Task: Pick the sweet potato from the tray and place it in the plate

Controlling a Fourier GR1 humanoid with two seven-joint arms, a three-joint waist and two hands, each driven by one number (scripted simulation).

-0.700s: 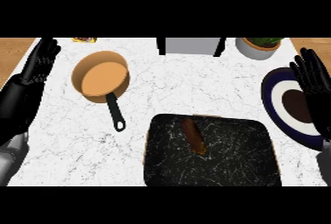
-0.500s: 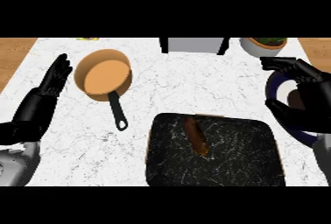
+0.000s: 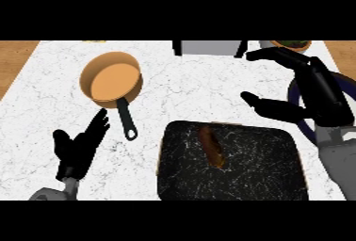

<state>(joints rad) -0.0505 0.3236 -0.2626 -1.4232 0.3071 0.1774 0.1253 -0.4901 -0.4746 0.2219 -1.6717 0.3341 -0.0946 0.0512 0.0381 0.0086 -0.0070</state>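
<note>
A long reddish-brown sweet potato point(image 3: 212, 146) lies on the black speckled tray point(image 3: 257, 174) at the front middle of the counter. The dark blue plate point(image 3: 297, 104) shows at the right edge, mostly hidden behind my right hand point(image 3: 314, 98). That hand hovers open above the tray's far right corner, thumb pointing left and fingers spread, holding nothing. My left hand point(image 3: 80, 148) stands open at the lower left, fingers up, left of the tray.
An orange frying pan point(image 3: 111, 81) with a black handle point(image 3: 126, 120) lies at the back left. A grey box point(image 3: 208, 47) and a potted plant point(image 3: 290, 45) stand along the back edge. Wood floor shows past the counter's left and right edges.
My right hand has moved left off the plate toward the tray, with fingers spread. My left hand has dropped lower and come nearer the tray. The view has shifted a little.
</note>
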